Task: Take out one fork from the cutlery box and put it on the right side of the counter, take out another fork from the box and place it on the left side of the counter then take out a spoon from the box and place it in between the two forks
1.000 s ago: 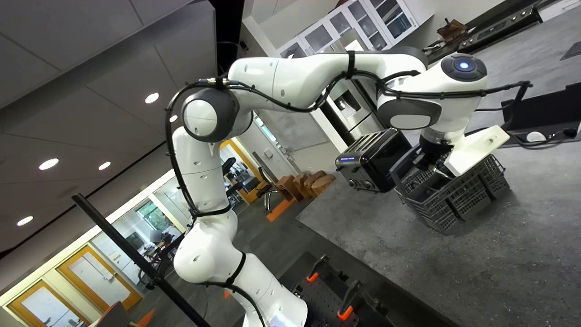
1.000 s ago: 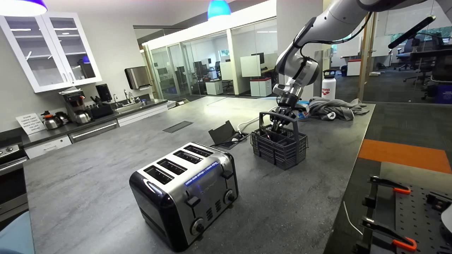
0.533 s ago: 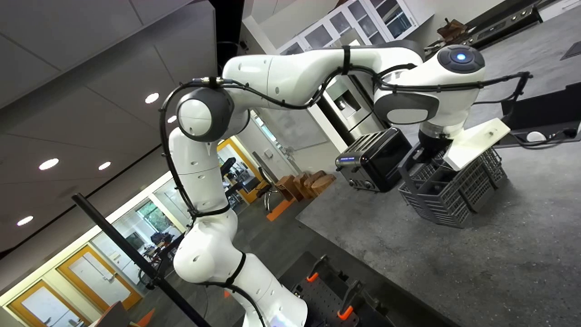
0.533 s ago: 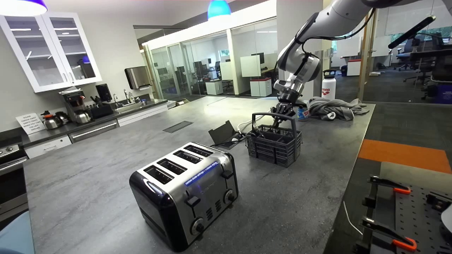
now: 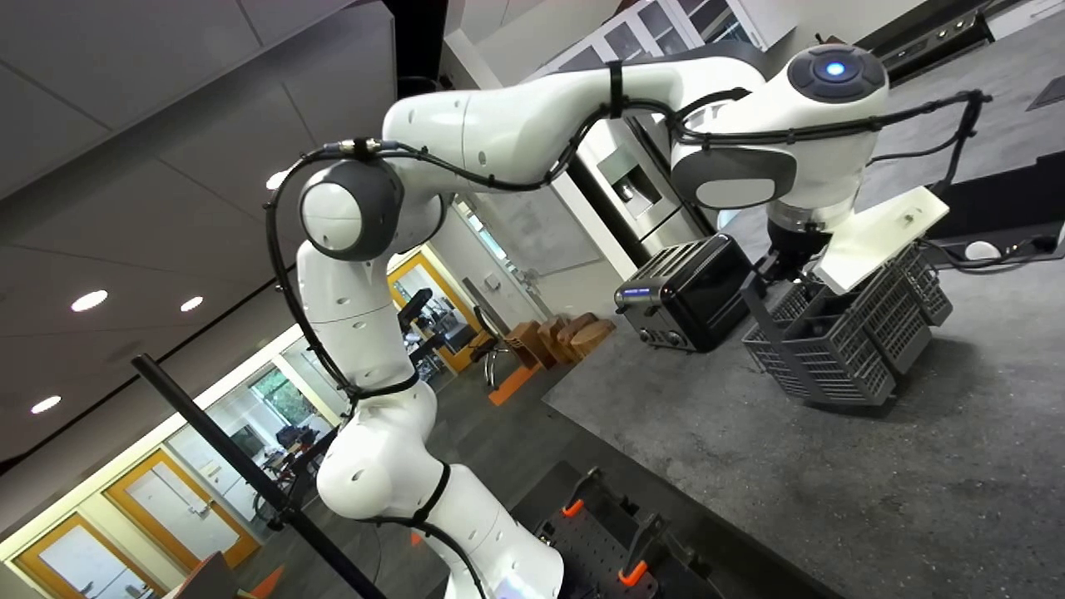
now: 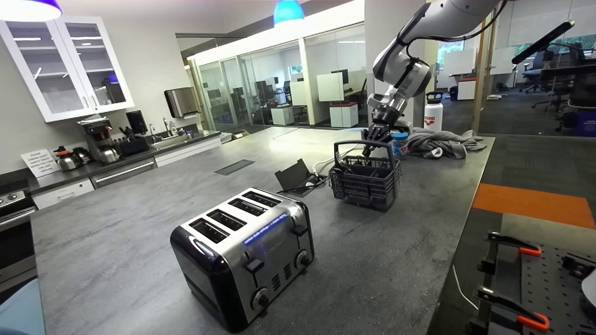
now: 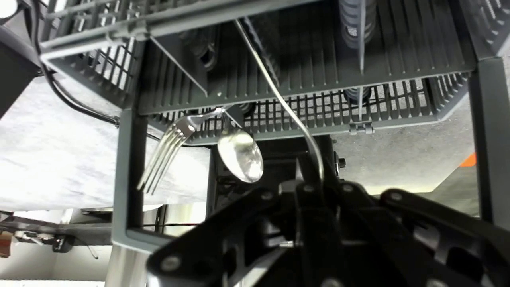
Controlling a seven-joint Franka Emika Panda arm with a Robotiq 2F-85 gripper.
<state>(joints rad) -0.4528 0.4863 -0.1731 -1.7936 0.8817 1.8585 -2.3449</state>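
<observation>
Wrist view, nearest: claw (image 7: 318,171) pinched closed, fingers drawn in on the upper end of a thin metal utensil (image 7: 287,107); seen edge-on, so its kind cannot be told. Shaft slants down into the cutlery box (image 6: 368,186), low end hidden past the rim at the top of that view. To one side, clearly readable only here: a fork (image 7: 171,147) and a spoon (image 7: 241,153), heads jutting out above the box, handles close together and running into the row of compartments across the long divider; whether they touch, cannot tell. Exterior views do not resolve the held piece; in an exterior view a white panel (image 5: 882,237) on the arm (image 5: 354,287) covers the claw's tips and part of the box. Box slightly tilted, shadow beneath its bottom edge in both exterior views; looks raised from the counter (image 6: 372,260) at least in part, full clearance not determinable. Toaster (image 6: 244,258) upright on the counter, apart from the box, in both exterior views. Seen in an exterior view alone: blue-lidded jar (image 6: 399,146) behind the box, grey cloth (image 6: 442,143) next to it, white bottle (image 6: 433,117) beyond. Farthest: fridge (image 5: 628,183) in an exterior view; wall cabinet (image 6: 70,70) in both; glass-walled rooms (image 6: 279,88) at the back.
</observation>
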